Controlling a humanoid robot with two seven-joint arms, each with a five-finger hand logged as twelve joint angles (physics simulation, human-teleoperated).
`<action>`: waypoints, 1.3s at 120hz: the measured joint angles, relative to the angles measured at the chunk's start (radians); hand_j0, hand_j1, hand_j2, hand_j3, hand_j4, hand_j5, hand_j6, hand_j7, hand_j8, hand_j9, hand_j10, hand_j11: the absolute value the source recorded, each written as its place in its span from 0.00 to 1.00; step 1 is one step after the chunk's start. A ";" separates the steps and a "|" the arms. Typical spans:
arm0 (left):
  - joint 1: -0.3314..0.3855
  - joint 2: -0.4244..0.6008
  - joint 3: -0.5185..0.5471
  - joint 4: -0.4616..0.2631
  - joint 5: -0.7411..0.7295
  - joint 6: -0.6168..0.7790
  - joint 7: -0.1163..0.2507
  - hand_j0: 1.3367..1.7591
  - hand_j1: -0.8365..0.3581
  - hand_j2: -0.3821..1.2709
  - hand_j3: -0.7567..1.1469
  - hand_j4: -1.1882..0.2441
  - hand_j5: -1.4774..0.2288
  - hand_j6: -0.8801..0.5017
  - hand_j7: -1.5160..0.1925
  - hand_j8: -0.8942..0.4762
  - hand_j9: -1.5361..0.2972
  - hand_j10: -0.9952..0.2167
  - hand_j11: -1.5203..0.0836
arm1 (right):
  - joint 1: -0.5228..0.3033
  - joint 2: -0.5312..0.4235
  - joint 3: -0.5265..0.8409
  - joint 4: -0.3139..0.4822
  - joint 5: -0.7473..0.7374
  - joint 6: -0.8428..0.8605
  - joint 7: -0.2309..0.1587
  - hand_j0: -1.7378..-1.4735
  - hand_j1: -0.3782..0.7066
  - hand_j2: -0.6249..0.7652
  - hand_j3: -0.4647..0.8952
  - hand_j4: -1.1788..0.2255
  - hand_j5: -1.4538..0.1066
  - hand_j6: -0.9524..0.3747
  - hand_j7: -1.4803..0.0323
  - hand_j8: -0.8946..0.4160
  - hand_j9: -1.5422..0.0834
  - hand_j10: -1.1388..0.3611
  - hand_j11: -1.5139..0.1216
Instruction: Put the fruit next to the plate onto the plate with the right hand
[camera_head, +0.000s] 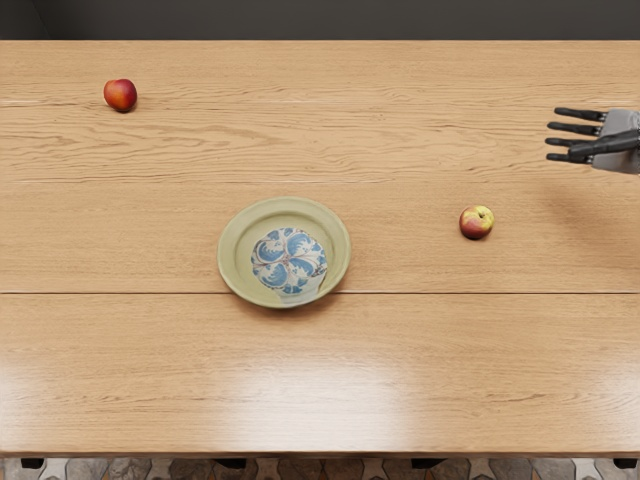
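We record a wide light-brown wooden table (320, 380) with plank seams running left to right; it fills almost the whole head view. A glossy sheen lies along its near edge.

A round ceramic plate with an olive-green rim (232, 255) and a blue-and-white swirl pattern at its centre sits flat on the table, slightly left of the middle.

The right hand (600, 140), dark grey with black fingers (575, 128), enters from the right edge at the far right of the table. We note the fingers stretched out straight and spread, pointing left, gripping nothing. The hand is well apart from the plate and from both fruits.

A red-and-yellow apple (477, 221) rests on the bare wood to the right of the plate, apart from its rim. It lies nearer to us than the hand and to the hand's left.

A smaller-looking red round fruit (120, 94) sits at the far left of the table, well apart from the plate.
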 joint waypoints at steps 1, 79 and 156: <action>0.001 0.000 0.000 0.000 0.000 0.000 0.000 0.76 0.98 0.23 0.40 0.82 0.85 0.63 0.88 0.64 0.83 0.81 0.94 | 0.000 0.000 0.000 0.001 0.000 0.000 0.000 0.30 0.03 0.45 0.34 0.84 0.93 0.72 0.98 0.69 0.95 0.76 0.93; 0.018 0.000 -0.005 0.000 0.000 0.000 0.000 0.76 0.98 0.23 0.40 0.82 0.85 0.63 0.88 0.64 0.83 0.81 0.94 | 0.320 0.029 -0.262 0.244 -0.383 0.000 0.000 0.30 0.03 0.45 0.34 0.84 0.93 0.72 0.98 0.68 0.95 0.76 0.93; 0.019 0.000 -0.006 0.000 0.000 0.000 0.000 0.76 0.98 0.23 0.40 0.82 0.85 0.63 0.88 0.64 0.83 0.81 0.94 | 0.774 0.101 -1.065 0.957 -0.568 -0.647 0.000 0.30 0.03 0.45 0.34 0.84 0.93 0.72 0.98 0.68 0.95 0.76 0.93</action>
